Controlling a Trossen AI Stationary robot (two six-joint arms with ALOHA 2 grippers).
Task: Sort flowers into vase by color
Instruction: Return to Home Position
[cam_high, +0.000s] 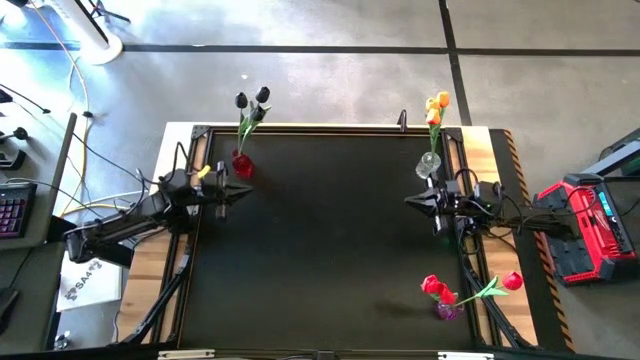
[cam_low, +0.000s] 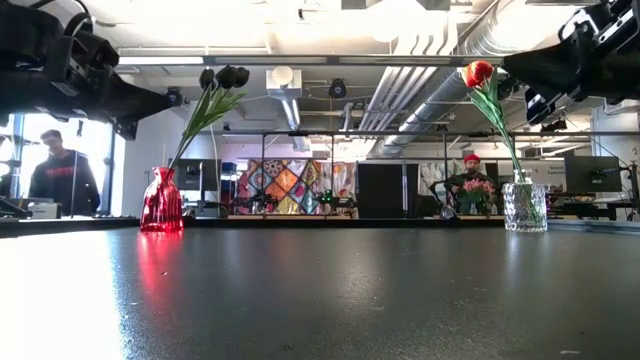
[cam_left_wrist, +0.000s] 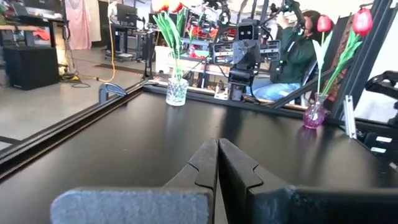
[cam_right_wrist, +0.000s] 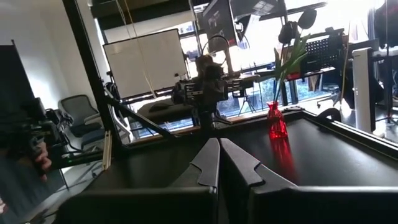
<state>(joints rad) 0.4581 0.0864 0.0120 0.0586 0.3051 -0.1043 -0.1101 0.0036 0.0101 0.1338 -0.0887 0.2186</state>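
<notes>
Three vases stand on the black table, their bases on its top. A red vase (cam_high: 242, 165) at the far left holds black tulips (cam_high: 252, 100) by their stems. At the far right, a clear vase (cam_high: 430, 165) holds orange tulips (cam_high: 437, 105). In a purple vase (cam_high: 447, 310) at the near right stand red tulips (cam_high: 432, 287). My left gripper (cam_high: 245, 190) is shut and empty at the left edge, just nearer than the red vase (cam_right_wrist: 277, 124). Shut and empty too, my right gripper (cam_high: 410, 200) hovers at the right edge, just nearer than the clear vase (cam_left_wrist: 176, 91).
A raised dark frame (cam_high: 330, 128) rims the table, with a clamp (cam_high: 402, 120) on its far edge. A red case (cam_high: 585, 225) sits on the floor to the right and a keyboard (cam_high: 10, 210) to the left. People (cam_low: 62, 170) show in the room behind.
</notes>
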